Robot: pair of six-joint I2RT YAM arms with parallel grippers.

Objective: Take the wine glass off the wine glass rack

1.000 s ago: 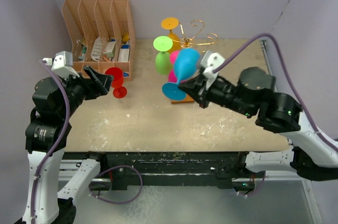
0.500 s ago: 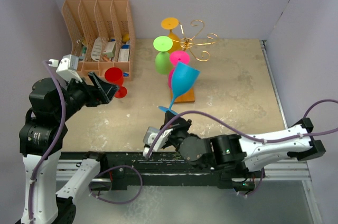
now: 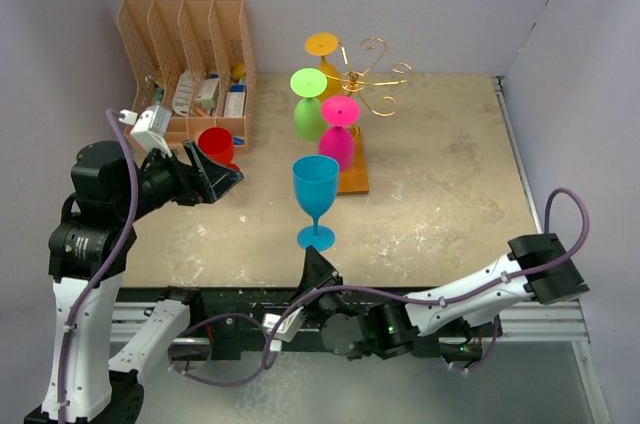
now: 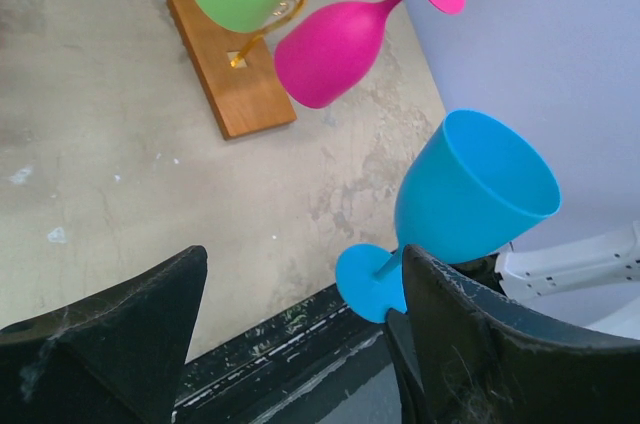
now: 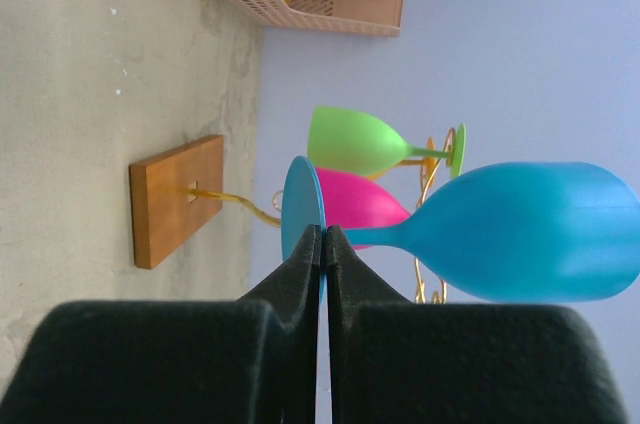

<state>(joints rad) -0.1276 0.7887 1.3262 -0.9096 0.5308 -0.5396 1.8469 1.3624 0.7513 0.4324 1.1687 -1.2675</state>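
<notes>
Blue wine glass (image 3: 315, 189) is off the wine glass rack (image 3: 371, 75), upright at its 6 o'clock. Right gripper (image 3: 318, 260) pinches its foot, still in the air. Left gripper (image 3: 217, 176) is spread, empty. Setting down and release remain.

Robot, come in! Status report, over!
Right gripper jaws shut on blue wine glass foot. Upright, off the rack. Left gripper jaws open, empty. Nothing blocks it.

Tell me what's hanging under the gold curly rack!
Three glasses hang upside down from the wine glass rack: a green glass, a pink glass and an orange glass. Its wooden base lies below, partly covered by the pink one.
</notes>
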